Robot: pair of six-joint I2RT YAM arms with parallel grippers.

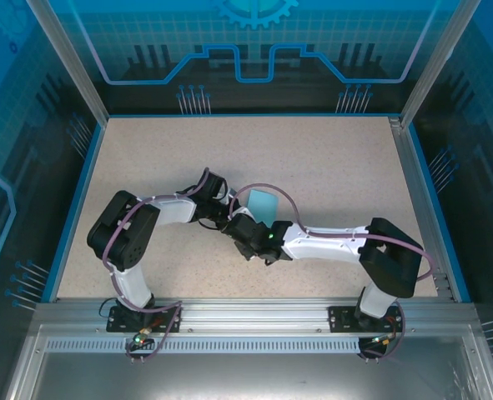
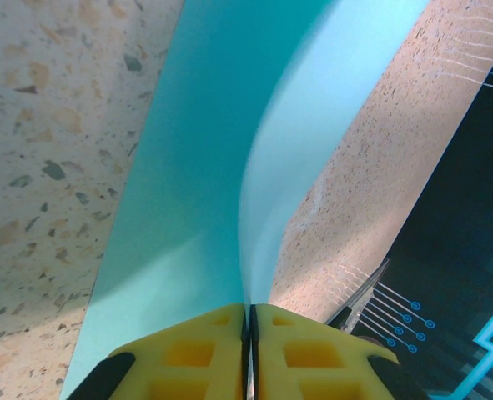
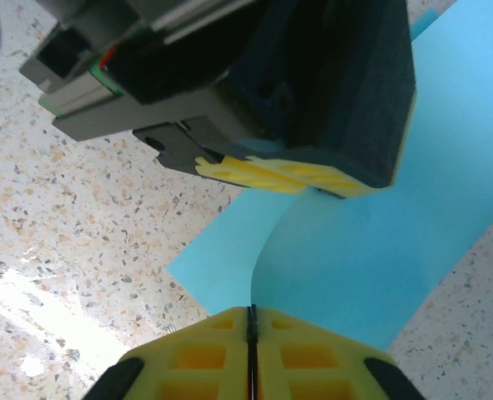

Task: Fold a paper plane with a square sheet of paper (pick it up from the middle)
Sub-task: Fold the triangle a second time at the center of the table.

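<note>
The square sheet of paper (image 1: 264,202) is light blue and lies mid-table, partly lifted and bowed. In the left wrist view the sheet (image 2: 204,167) curves up in a fold whose edge runs into my left gripper (image 2: 249,312), which is shut on it. In the right wrist view the sheet (image 3: 379,250) has a raised flap ending between the yellow fingers of my right gripper (image 3: 249,315), also shut on it. The left gripper (image 3: 288,179) pinches the sheet just opposite, a short way off. From above, both grippers (image 1: 239,218) meet at the sheet's near-left side. The paper plane is out of view.
The speckled beige table (image 1: 329,167) has a blue border and transparent blue walls on three sides. An aluminium rail (image 1: 246,312) with both arm bases runs along the near edge. Bare tabletop lies all round the sheet.
</note>
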